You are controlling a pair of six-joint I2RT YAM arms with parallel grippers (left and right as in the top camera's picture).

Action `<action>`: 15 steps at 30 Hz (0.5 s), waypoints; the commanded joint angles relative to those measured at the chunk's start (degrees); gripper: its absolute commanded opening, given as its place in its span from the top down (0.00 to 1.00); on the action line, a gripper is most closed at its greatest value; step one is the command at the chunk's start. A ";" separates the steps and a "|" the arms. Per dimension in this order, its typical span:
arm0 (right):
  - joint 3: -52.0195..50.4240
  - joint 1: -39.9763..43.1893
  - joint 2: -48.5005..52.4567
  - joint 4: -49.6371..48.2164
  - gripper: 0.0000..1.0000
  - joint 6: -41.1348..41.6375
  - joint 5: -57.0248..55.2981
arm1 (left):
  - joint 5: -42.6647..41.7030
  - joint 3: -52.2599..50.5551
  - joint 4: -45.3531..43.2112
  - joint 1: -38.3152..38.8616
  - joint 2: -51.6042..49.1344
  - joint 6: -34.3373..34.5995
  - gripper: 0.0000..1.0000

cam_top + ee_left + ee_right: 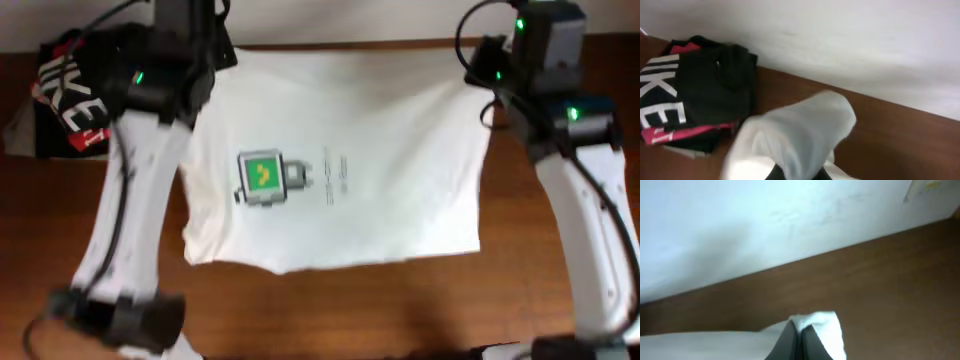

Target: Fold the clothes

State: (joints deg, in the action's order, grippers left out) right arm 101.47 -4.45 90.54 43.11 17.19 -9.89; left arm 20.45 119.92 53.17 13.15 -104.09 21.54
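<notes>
- The white T-shirt (340,160) hangs spread out in the air above the middle of the brown table (330,310). A green-and-grey print (262,178) shows on its left half (only the overhead view takes in the whole garment).
- The left gripper (797,172) is hidden under its own arm in the overhead view, at the shirt's far left corner. The left wrist view shows what is underneath: dark fingers (775,173) at the bottom edge of the frame, with a hump of white cloth bunched over and between them. It is clamped on the shirt, and that corner is raised off the wood.
- The right gripper (796,337) sits at the far right corner. Its wrist view shows the two fingers pressed together, with a thin fold of white fabric pinched at the tips.
- A black shirt (695,95) with white letters and red lies in a folded heap at the table's far left, apart from the T-shirt. Overhead, the left arm partly covers it.
- A pale wall (765,225) rises just beyond the table edge; it is plainest in the wrist views.
</notes>
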 commanded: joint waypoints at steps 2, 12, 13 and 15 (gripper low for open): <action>20.76 11.93 -0.28 4.66 0.96 -3.28 15.85 | 1.42 26.73 3.02 -4.33 -4.20 -8.57 0.99; -6.51 18.36 1.90 21.73 0.96 -1.49 17.68 | -3.63 23.26 38.60 -4.33 -19.56 5.35 0.99; -8.07 18.36 1.49 22.93 0.96 -1.46 17.81 | -3.54 23.28 41.66 -4.33 -18.49 6.32 0.99; -8.26 18.36 -0.39 27.10 0.96 -1.49 17.88 | -7.50 22.64 43.56 -3.76 -11.52 6.45 0.99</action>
State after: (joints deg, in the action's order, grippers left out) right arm 93.30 12.56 94.02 68.58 15.29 11.49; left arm 13.69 141.49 95.70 10.09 -125.67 25.82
